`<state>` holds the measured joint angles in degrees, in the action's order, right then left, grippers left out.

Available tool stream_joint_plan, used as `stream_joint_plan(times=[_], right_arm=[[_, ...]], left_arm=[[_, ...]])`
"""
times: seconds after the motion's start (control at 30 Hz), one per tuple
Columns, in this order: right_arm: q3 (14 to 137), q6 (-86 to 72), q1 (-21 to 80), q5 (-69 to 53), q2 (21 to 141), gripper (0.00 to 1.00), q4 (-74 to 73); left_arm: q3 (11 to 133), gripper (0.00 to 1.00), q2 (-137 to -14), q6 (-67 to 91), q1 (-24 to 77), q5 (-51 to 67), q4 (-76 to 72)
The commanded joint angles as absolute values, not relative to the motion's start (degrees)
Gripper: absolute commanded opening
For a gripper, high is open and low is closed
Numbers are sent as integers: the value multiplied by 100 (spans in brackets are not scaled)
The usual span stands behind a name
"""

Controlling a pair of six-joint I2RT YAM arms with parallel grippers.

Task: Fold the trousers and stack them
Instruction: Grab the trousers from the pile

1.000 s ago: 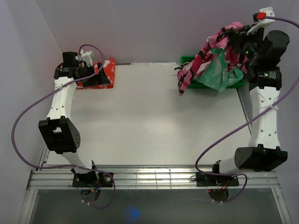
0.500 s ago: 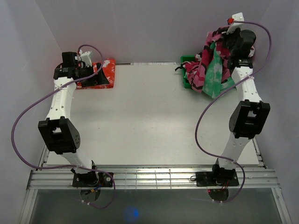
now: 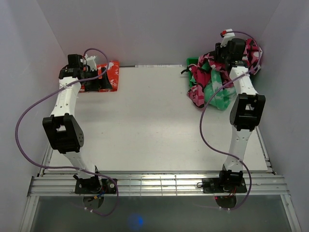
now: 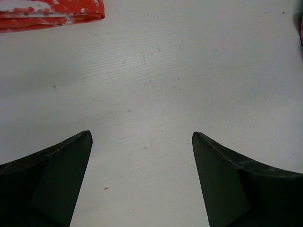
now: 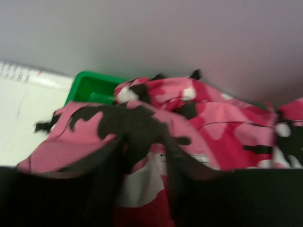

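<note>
The pink-magenta camouflage trousers [image 3: 199,91] hang bunched at the back right, draped over the green bin and the table's corner. My right gripper [image 3: 223,54] is up by the back wall and opening on a fold of them. In the right wrist view the dark fingers [image 5: 106,165] are parting over black, white and pink cloth of the trousers [image 5: 218,118], and the gripper [image 5: 144,156] is blurred. My left gripper [image 3: 100,80] sits at the back left beside the orange-red garment. In the left wrist view it [image 4: 142,137] is open and empty above bare table.
A green garment with white splotches [image 3: 218,95] hangs tangled with the trousers. A green bin [image 3: 192,62] stands at the back right, also in the right wrist view [image 5: 87,85]. A folded orange-red garment [image 3: 113,71] lies at the back left, seen also in the left wrist view [image 4: 47,12].
My right arm has swung left and back toward the wall, carrying the trousers and the green garment lower over the bin. The left arm has barely shifted.
</note>
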<state>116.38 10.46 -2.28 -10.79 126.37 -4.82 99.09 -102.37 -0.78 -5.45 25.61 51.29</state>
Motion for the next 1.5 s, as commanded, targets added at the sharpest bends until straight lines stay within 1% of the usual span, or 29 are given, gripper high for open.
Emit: stream_joint_plan(times=[0.0,0.1,0.13,0.2,0.23,0.3,0.33,0.4,0.63,0.77,0.8,0.93,0.97,1.0,1.03,1.07,1.1,1.2,1.23,1.27,1.3,1.33,1.47], right_arm=[[12803,1160,-571,-63,12691,57,-141],[12753,1222,-808,-18,12639,78,271],[12666,1222,-861,156,12578,87,412],[12446,1274,-993,263,12472,96,702],[12428,1301,-1028,298,12489,98,764],[12533,1344,-1125,343,12585,99,747],[12594,1397,-1186,430,12716,94,712],[12700,1459,-1239,387,12849,90,502],[12445,1161,-1511,282,12999,90,185],[12559,756,-1591,62,13332,90,27],[12560,651,-1582,-156,13394,90,9],[12735,431,-1573,-237,13807,90,9],[12901,405,-1573,-272,13999,91,9],[12981,361,-1573,-351,14079,96,-191],[13034,343,-1573,-439,14184,99,-202],[13078,325,-1565,-544,14194,90,-202],[13069,290,-1564,-675,14186,75,-150],[13061,150,-1547,-800,14045,43,-70],[13043,71,-1521,-843,13871,22,104],[13017,44,-1521,-852,13756,14,166],[12921,-156,-1521,-870,13633,9,245],[12876,-367,-1512,-896,13362,8,377],[12841,-842,-1407,-1028,12675,8,658]], left_arm=[[10169,98,-10274,-185,-536,2496,5186],[10160,98,-10353,-185,-545,2505,5186],[10143,98,-10371,-193,-536,2496,5186],[10143,98,-10406,-202,-536,2487,5186],[10143,98,-10441,-211,-536,2479,5194],[10169,98,-10476,-220,-536,2470,5194],[10186,98,-10529,-220,-545,2478,5212],[10283,98,-10582,-237,-545,2487,5238],[10327,98,-10626,-307,-536,2312,5370],[10336,98,-10644,-325,-545,2294,5423],[10353,98,-10670,-325,-536,2268,5449],[10441,98,-10740,-404,-536,2128,5580],[10468,98,-10758,-430,-536,2101,5616],[10494,98,-10784,-457,-545,2083,5695],[10529,98,-10828,-466,-536,2040,5739],[10590,98,-10854,-492,-536,2030,5783],[10626,98,-10889,-501,-536,2013,5818],[10775,98,-11004,-510,-536,2030,5932],[10810,98,-11039,-518,-536,2048,5959],[10854,98,-11117,-510,-536,2083,5976],[10968,98,-11170,-510,-536,2109,6003],[11030,98,-11214,-518,-536,2144,6038],[11258,98,-11373,-483,-536,2381,6047]])
